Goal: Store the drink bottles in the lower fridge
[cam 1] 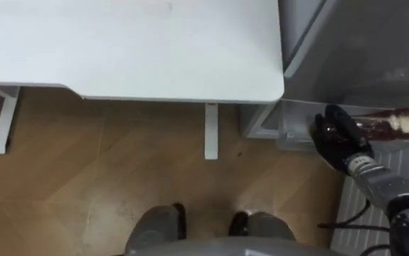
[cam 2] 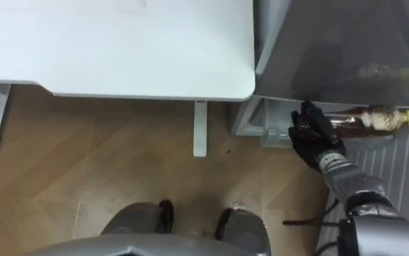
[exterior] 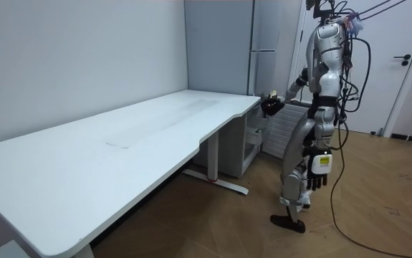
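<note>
A bottle of dark drink [cam 2: 366, 119] with a yellow cap lies sideways in my right hand [cam 2: 311, 135], cap pointing to the right. The fingers are curled round its lower end. Hand and bottle hover at the front of the grey fridge [cam 2: 332, 50], just over the open lower compartment [cam 2: 272, 122] with its clear bin. In the room view I stand at the end of the desk facing the fridge [exterior: 220, 43], right hand [exterior: 271, 105] stretched forward. My left hand [exterior: 317, 179] hangs by my thigh, fingers relaxed.
The white desk [cam 1: 133, 50] runs off to my left, its corner close to the fridge and its leg [cam 1: 211, 131] on the wood floor. A ribbed white panel [cam 2: 403, 188], likely the open lower door, stands to my right. A closed door [exterior: 399, 64] is to my right.
</note>
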`<state>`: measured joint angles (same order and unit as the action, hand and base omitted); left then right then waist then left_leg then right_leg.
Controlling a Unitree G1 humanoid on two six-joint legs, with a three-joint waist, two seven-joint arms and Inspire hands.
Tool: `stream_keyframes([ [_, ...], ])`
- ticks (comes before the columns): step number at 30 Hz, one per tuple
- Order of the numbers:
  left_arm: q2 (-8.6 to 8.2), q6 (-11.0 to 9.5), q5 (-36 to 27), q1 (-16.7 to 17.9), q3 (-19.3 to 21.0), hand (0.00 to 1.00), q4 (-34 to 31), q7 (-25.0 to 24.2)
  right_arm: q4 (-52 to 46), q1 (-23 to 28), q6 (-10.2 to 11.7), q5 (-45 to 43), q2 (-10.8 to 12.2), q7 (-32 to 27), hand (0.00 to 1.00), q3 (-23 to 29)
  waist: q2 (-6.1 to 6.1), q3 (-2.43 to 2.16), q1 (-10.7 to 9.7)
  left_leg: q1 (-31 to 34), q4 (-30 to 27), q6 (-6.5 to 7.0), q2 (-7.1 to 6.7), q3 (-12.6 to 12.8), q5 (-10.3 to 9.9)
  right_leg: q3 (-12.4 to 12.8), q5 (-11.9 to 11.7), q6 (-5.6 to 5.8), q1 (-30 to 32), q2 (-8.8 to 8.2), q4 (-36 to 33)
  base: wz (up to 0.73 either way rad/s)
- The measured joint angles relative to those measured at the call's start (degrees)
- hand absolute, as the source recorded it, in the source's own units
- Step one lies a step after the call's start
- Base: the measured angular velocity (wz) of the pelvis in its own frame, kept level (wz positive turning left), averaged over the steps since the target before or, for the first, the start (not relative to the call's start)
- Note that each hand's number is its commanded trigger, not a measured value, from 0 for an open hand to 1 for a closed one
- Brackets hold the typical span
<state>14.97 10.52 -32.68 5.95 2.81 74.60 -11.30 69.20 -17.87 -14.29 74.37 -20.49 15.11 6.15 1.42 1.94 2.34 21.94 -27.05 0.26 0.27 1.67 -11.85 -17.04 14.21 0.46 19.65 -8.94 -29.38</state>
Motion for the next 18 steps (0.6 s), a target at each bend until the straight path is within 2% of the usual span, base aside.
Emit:
stream_keyframes([
  [2,0.72,-0.9,-1.84,-1.71,-1.37,0.0,0.33,0.39,1.27,-1.98,0.41,0.89,-0.16,-1.37,1.0,-0.33,-0.02,0.07,0.85,2.35,-0.86,0.09,-0.03,0.48,0.15,0.68,0.04,-0.08,2.86,-0.24,-1.55,-0.12],
  [4,0.88,-1.81,-3.74,-3.54,-2.16,0.0,0.34,0.79,4.06,-5.2,0.57,1.6,-0.89,-3.44,1.0,-0.33,-0.04,0.14,2.59,4.94,-1.07,0.2,-0.43,1.24,0.79,1.66,0.08,-0.32,6.7,-0.9,-3.59,-0.1],
  [6,1.04,-2.14,-5.68,-3.97,-3.82,0.0,0.46,1.2,5.09,-7.28,0.57,1.66,-1.24,-4.95,1.0,-0.34,-0.37,0.32,2.97,6.76,-1.85,0.15,-0.62,1.17,0.95,1.64,0.23,-0.7,8.7,-1.33,-4.9,0.07],
  [12,1.33,-2.1,-7.16,-4.0,-7.59,0.0,1.75,3.73,5.21,-10.25,0.6,2.82,-2.2,-8.18,1.0,0.79,-0.04,0.68,2.81,13.21,-4.91,0.12,-1.34,1.31,1.06,2.08,1.4,-1.41,15.84,-3.03,-9.6,0.07],
  [18,1.3,-2.28,-7.12,-4.8,-8.97,0.0,1.63,4.93,5.19,-14.3,2.08,2.89,-2.96,-10.83,1.0,0.71,-0.36,1.08,2.96,19.28,-10.28,0.09,-0.9,1.39,-0.36,2.86,2.87,-1.78,21.47,-3.15,-14.06,0.02],
])
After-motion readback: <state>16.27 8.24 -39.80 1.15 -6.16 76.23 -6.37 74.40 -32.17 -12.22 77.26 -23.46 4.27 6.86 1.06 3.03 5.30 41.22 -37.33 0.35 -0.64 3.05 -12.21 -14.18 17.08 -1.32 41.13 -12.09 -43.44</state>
